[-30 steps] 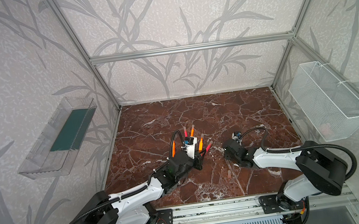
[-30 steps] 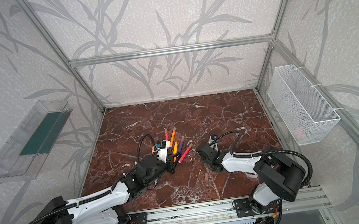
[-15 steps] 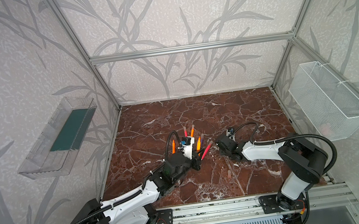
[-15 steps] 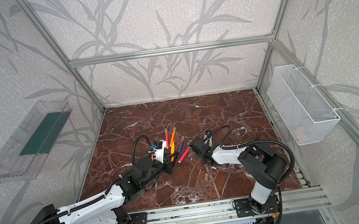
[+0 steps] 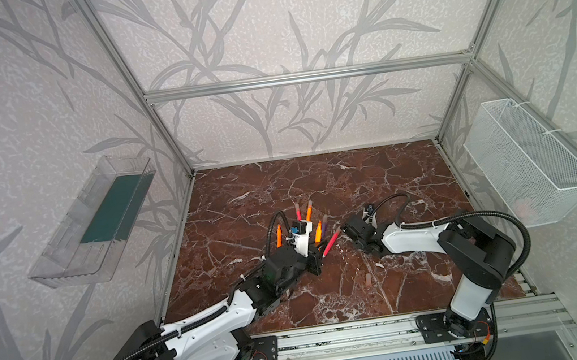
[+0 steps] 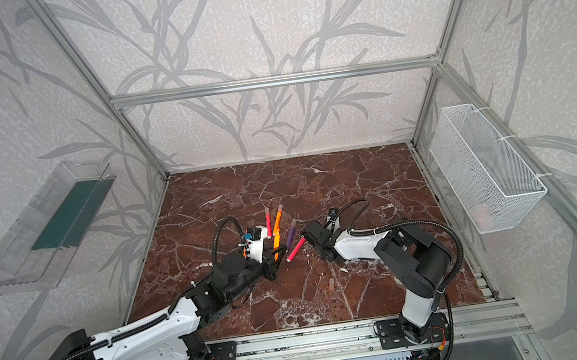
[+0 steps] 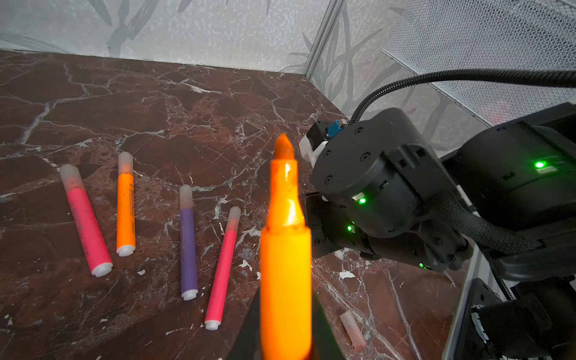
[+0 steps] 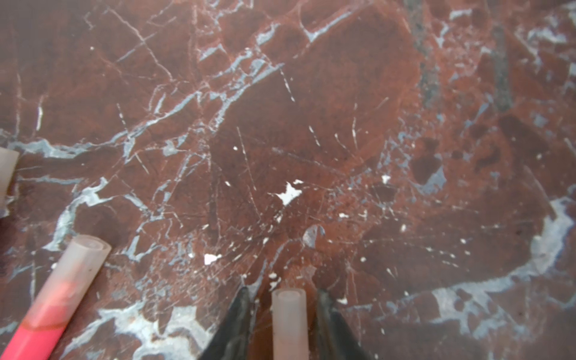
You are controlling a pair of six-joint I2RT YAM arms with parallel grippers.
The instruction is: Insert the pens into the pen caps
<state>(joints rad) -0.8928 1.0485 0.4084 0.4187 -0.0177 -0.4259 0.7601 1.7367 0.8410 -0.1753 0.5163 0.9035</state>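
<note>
My left gripper (image 7: 285,343) is shut on an uncapped orange pen (image 7: 285,265), its tip pointing up and away. Four capped pens lie side by side on the marble: pink (image 7: 85,224), orange (image 7: 125,212), purple (image 7: 188,249), pink (image 7: 223,268). In a top view another orange pen (image 5: 278,236) lies left of the left wrist. My right gripper (image 8: 282,293) stands beside the nearest pink pen (image 8: 71,280). A pale pen cap (image 8: 290,324) sits between its fingers, with a narrow gap on each side. A loose pen cap (image 5: 368,280) lies nearer the front.
A white wire basket (image 5: 531,164) hangs on the right wall and a clear tray (image 5: 95,221) on the left wall. The right arm's body (image 7: 374,187) sits close to the held pen's tip. An aluminium rail (image 5: 338,337) runs along the front edge.
The right gripper has moved slightly back, and its jaws have narrowed around a cap. The left arm has shifted slightly, still holding the orange pen.
</note>
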